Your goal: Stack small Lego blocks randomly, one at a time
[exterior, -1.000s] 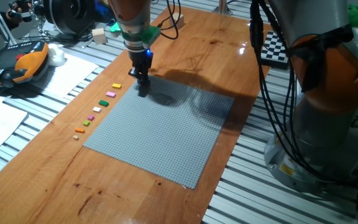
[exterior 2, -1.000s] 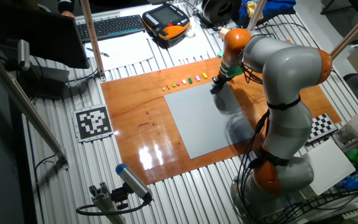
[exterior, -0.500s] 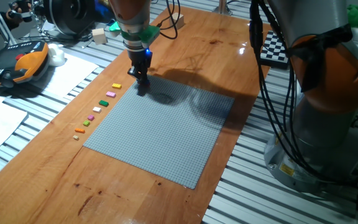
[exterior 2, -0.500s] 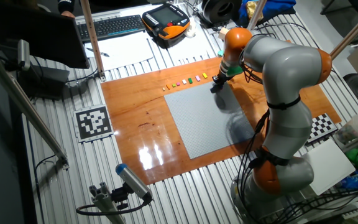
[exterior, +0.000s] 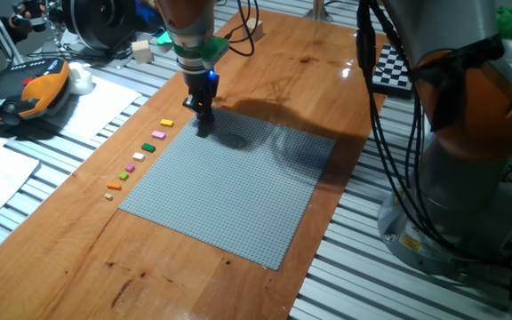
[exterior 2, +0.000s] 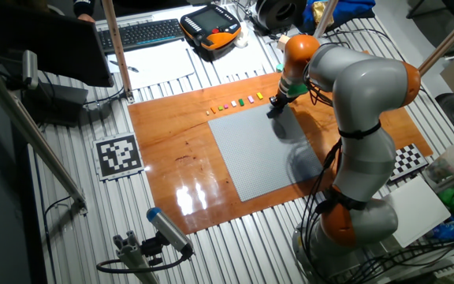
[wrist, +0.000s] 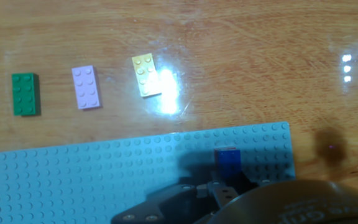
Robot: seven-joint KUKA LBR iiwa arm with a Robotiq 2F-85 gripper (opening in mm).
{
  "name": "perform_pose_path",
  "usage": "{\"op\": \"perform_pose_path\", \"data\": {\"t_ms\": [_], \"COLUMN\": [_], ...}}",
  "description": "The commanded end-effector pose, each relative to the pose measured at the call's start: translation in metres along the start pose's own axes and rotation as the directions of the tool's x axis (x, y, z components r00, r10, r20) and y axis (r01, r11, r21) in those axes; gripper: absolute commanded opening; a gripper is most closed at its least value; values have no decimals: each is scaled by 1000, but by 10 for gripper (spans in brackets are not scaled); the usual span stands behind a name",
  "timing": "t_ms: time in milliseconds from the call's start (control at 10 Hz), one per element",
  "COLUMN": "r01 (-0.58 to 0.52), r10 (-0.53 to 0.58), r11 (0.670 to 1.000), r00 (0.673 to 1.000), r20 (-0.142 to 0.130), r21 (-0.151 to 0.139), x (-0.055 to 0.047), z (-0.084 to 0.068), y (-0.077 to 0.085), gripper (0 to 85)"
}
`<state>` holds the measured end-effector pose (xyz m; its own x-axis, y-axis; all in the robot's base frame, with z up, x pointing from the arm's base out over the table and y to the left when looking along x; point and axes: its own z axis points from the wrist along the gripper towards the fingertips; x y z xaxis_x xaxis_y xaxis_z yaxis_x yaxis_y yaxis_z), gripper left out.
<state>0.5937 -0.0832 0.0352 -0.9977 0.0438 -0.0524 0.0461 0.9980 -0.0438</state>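
Hand view shows a small blue Lego block [wrist: 228, 160], studded, on the grey baseplate [wrist: 73, 174].

Arm bent low, end effector [exterior: 204, 126] pointing straight down, fingertips hidden

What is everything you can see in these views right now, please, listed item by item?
Blue Lego block: one, on the baseplate near its corner, at the fingers.
Row of loose Lego blocks: about seven, yellow, pink, green, white and others, on the wood beside the baseplate.
Grey baseplate: one, middle of the wooden board.
Wooden board: one, brown, on the slatted table.
Teach pendant: one, orange and black, behind the board.
Keyboard: one, black, far side.
Marker tag: one, black and white, beside the board.
Checkerboard: one, black and white, at the board's edge.
Gripper: one, black, down at the baseplate corner; whether its fingers clamp the block is unclear.
Arm: one, grey and orange.
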Motion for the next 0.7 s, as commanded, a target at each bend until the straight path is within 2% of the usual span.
{"op": "perform_pose_path", "data": {"t_ms": [0, 300, 600], "r01": [-2, -2, 1], "r10": [2, 2, -1], "r11": [1000, 1000, 1000], "r00": [1000, 1000, 1000], "r20": [-1, 1, 1], "r21": [0, 7, 3], "x": [0, -2, -1], "z": [0, 0, 0], "y": [1, -1, -2], "gripper": [0, 0, 0]}}
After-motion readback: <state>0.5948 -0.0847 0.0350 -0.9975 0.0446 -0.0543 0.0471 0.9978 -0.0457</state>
